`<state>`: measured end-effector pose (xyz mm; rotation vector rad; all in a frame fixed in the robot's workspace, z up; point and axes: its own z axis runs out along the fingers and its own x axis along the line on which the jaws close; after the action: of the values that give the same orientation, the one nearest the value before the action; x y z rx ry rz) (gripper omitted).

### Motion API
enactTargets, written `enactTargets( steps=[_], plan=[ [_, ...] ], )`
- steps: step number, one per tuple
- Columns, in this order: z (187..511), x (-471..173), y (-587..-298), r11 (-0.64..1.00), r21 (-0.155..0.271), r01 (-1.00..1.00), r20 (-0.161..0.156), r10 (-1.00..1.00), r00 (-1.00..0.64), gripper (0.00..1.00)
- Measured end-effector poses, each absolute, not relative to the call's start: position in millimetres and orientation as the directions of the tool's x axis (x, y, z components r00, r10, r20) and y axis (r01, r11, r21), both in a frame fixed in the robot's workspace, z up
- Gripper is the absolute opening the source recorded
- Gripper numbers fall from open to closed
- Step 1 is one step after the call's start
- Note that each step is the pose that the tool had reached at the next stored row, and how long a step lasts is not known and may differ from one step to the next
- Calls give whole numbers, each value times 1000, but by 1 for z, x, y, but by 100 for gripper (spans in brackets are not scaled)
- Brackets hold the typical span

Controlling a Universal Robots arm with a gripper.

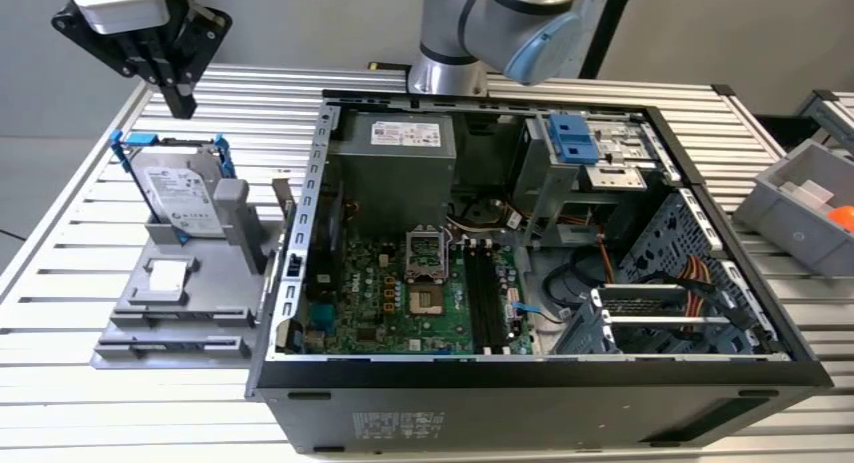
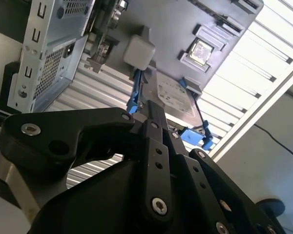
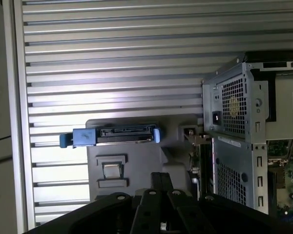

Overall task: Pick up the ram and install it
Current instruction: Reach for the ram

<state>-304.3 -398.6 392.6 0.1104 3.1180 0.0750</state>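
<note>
Ram: we take it for the thin stick standing on edge at the holder's side, just beside the case. It is seen nearly edge-on, so we can't make out chips or label.
Holder: grey fixture on the table, to the exterior view's left of the case. It also carries a drive, which stands upright.
Pincer: hangs high over the table above the drive, well apart from the ram. Its fingers look pressed together with nothing between them.
Case: open, with the board exposed. The long dark slots look vacant to us, so the ram is not picked and not installed.
Handling: we judge the ram light, stiff, thin and fragile, with smooth faces that could slip.
Grip spot: we'd take the two flat faces near the middle of the free upper edge. That keeps the fingers off the contact edge and the grip light on the chips.
Risk: the gap to the case wall is narrow, so we'd expect finger clearance to be tight. A tilted grip could twist the stick.
</note>
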Motion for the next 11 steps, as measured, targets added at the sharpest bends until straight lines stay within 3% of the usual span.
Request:
enactTargets(
  steps=[11],
  plan=[
    [393,-316,-399,996,49,70,-19,71,-997,0]
  ],
)
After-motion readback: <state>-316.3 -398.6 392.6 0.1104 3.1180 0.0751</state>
